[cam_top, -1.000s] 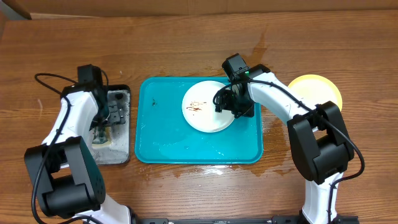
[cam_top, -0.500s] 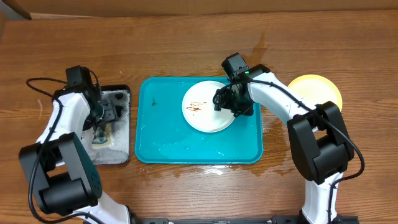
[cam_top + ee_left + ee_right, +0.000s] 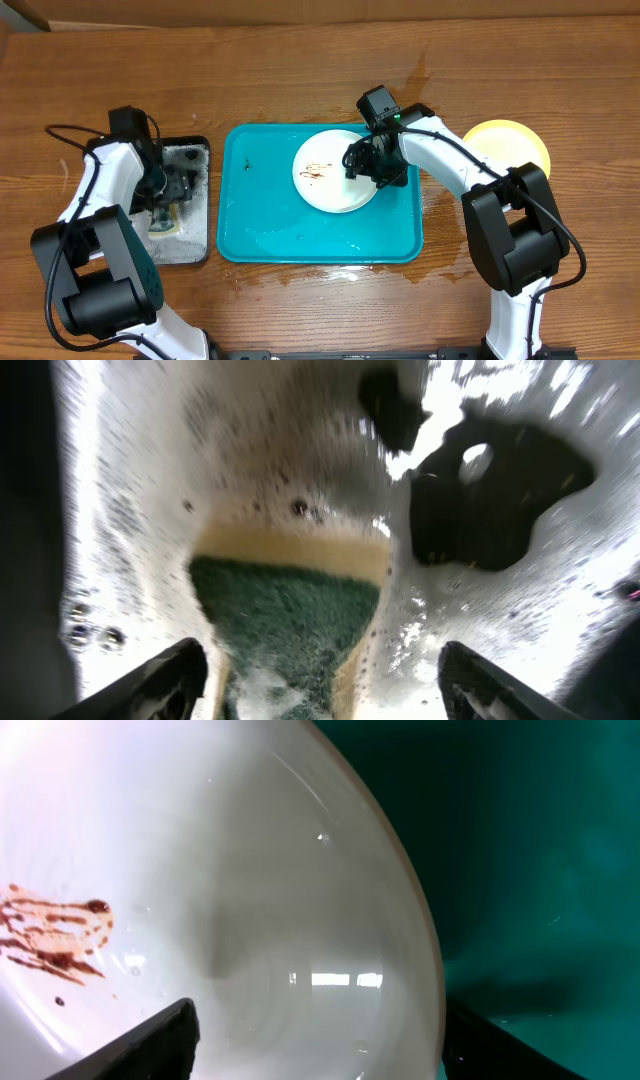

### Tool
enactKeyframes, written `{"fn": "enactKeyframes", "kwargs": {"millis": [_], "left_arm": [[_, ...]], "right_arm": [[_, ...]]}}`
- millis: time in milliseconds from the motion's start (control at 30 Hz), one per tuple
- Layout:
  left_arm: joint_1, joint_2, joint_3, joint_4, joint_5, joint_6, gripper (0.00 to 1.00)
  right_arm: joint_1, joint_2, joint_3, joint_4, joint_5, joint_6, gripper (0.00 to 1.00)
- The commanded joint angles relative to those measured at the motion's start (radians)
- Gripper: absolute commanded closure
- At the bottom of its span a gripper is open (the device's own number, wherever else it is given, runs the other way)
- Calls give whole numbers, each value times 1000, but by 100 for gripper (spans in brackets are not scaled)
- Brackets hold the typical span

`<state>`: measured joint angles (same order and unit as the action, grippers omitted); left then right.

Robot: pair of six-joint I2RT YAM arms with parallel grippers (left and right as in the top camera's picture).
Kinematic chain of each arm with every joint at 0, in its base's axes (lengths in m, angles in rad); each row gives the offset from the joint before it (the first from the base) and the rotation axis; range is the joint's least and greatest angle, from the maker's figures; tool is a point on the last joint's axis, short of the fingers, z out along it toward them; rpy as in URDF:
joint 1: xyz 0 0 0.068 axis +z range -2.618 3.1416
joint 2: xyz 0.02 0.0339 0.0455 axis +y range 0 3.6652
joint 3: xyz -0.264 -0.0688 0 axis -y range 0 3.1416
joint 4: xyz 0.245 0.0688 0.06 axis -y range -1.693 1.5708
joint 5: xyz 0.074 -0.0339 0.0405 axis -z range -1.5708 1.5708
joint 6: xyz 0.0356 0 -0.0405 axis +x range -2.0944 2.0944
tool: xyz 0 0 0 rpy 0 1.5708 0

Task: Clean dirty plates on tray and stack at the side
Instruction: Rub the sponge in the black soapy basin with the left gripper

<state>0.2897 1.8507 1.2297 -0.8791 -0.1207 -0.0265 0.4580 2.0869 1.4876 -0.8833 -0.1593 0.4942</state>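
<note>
One white dirty plate (image 3: 325,175) with brown smears (image 3: 55,935) lies in the upper right of the turquoise tray (image 3: 260,225). My right gripper (image 3: 372,165) hangs open over the plate's right rim (image 3: 425,950), one finger above the plate and the other above the tray floor (image 3: 540,870). A pale yellow-green plate (image 3: 510,142) rests on the table to the right of the tray. My left gripper (image 3: 172,185) is open above the black tray, its fingers (image 3: 160,680) either side of a green-topped yellow sponge (image 3: 285,610) lying in foam.
The small black tray (image 3: 195,245) with soapy foam sits left of the turquoise tray. Water puddles shine on the turquoise tray's floor (image 3: 300,240) and on the wood near its right side (image 3: 430,205). A cardboard edge runs along the table's far side (image 3: 300,10).
My left arm's wrist swung a little to the left over the black tray. The right arm and the white plate have not moved.
</note>
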Motion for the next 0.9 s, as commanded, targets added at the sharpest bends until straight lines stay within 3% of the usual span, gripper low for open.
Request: {"fn": "enactKeyframes", "kwargs": {"millis": [0, 200, 333, 367, 433, 500, 600, 733, 800, 867], "left_arm": [[0, -12, 30, -7, -14, -27, 21], [0, -11, -72, 72, -18, -45, 12], [0, -11, -102, 84, -63, -47, 13], [0, -11, -103, 90, -74, -56, 14], [0, -11, -103, 112, -67, -55, 17], [0, -11, -109, 136, -63, -55, 19], [0, -10, -129, 182, -62, -56, 31], [0, -10, -142, 232, -26, -56, 65], [0, -10, -142, 247, 31, -56, 70], [0, -10, -141, 259, 69, -56, 68]], "right_arm": [[3, 2, 0, 0, 3, -5, 29], [8, 2, -77, 110, 72, -5, 30], [8, 2, -123, 154, 73, -5, 43], [8, 2, -134, 169, 73, -5, 54], [8, 2, -140, 179, 72, -5, 64], [8, 2, -140, 180, 72, -5, 69], [8, 2, -140, 179, 72, -5, 69], [8, 2, -140, 177, 73, -5, 69], [8, 2, -140, 180, 73, -5, 65], [6, 2, -140, 194, 73, -8, 59]]}}
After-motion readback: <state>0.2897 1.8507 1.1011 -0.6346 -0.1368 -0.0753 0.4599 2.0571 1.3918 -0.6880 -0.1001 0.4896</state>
